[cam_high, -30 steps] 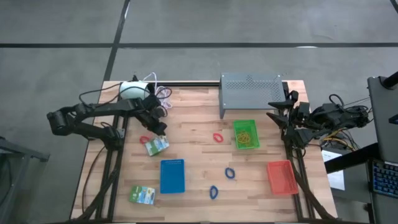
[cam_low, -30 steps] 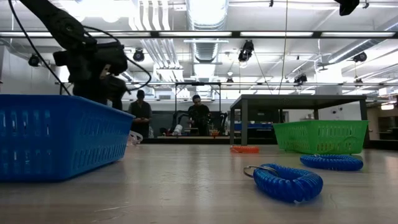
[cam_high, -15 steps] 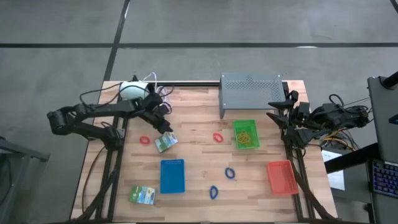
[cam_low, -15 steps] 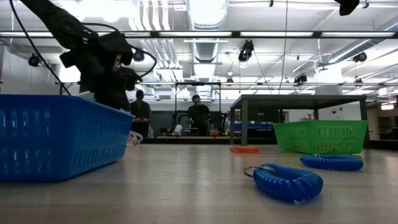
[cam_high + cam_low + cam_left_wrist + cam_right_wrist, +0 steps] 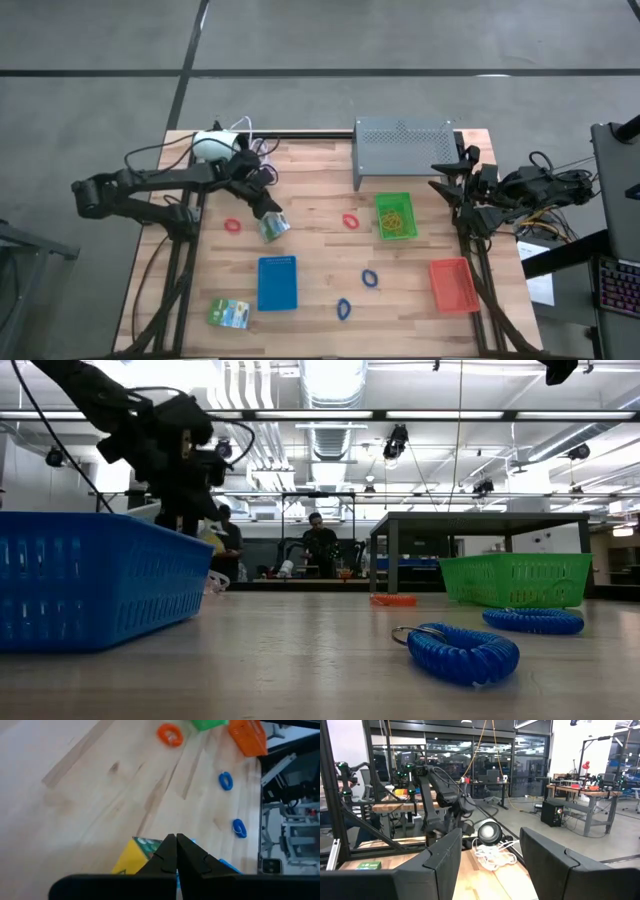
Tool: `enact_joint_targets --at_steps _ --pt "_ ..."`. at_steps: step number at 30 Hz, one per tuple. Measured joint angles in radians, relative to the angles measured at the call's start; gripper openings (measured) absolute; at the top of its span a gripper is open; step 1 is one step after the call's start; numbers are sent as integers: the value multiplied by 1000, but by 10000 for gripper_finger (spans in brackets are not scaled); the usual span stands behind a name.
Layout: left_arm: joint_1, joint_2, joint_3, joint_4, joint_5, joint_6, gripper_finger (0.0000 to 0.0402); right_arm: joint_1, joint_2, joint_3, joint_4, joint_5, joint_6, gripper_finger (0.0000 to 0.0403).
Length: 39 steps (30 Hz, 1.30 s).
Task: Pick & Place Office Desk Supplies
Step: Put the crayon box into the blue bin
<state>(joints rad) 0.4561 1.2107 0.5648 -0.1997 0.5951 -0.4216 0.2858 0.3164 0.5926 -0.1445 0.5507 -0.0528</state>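
Note:
My left gripper [image 5: 264, 211] is shut on a green-and-white packet [image 5: 274, 227], held above the boards between a red loop [image 5: 233, 226] and the blue tray [image 5: 277, 283]. The left wrist view shows the packet's yellow face [image 5: 131, 860] beside the shut fingers. A second packet [image 5: 229, 313] lies flat near the front left. Another red loop [image 5: 350, 220] and two blue loops [image 5: 369, 278] [image 5: 343, 308] lie on the table. Yellow rubber bands [image 5: 396, 219] lie in the green tray [image 5: 382, 203]. My right gripper [image 5: 490, 865] waits open, raised at the right edge. My left gripper pinches the packet by its upper edge [image 5: 152, 846] between its two fingers. The fingers slant down from the table's far left. The packet hangs tilted below the fingertips [image 5: 196, 518], lifted clear of the table.
A grey perforated stand [image 5: 405, 150] stands at the far edge. The white cylinder [image 5: 210, 145] with its coiled cable sits at the far left. A red tray [image 5: 452, 284] stands near the front right. Bare boards lie between the blue tray and the green one.
My left gripper has risen and gone toward the table's right with the packet, tipping its fingers up and rolling. The packet has come off the boards, turned about, and now hangs clear.

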Motion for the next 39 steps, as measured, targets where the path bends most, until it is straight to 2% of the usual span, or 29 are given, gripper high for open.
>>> enact_joint_targets --at_steps 11,21,31,39 --pt "-80 -225 0 2 -114 29 0 0 0 0 0 0 0 199" --pt "-267 -387 0 64 -290 19 0 0 0 0 0 0 0 199" --pt "-495 -415 0 124 -518 -82 0 0 0 0 0 0 0 199" --pt "-630 -406 0 131 -568 -158 0 0 0 0 0 0 0 199"
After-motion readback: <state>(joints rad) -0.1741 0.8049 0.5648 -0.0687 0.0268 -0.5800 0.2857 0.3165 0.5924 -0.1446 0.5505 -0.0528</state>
